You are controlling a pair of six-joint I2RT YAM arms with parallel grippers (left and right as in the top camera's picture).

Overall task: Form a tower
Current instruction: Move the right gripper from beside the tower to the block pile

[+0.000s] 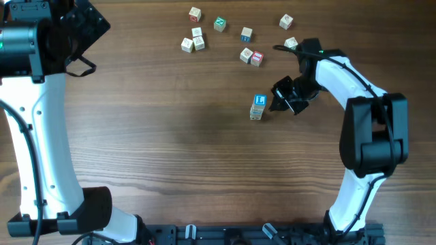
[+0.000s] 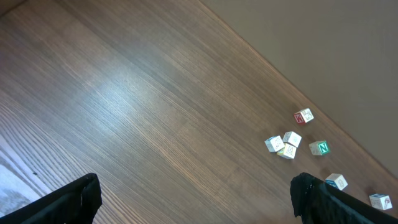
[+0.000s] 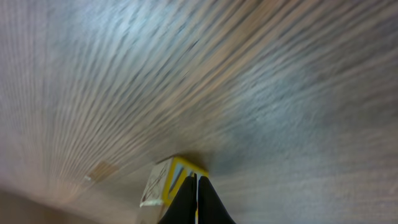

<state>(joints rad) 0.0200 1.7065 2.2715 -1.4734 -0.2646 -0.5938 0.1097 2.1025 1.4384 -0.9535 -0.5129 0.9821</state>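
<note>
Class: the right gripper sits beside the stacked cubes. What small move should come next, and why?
Probably ease the right gripper away from the tower and open it: it is shut on nothing close beside the stack, and loose cubes lie farther back.

I saw a dark wooden table with loose letter cubes along its far side: a green-faced cube, a red-faced cube just beside a pale cube, and a cluster of three whitish cubes near the green one.
</note>
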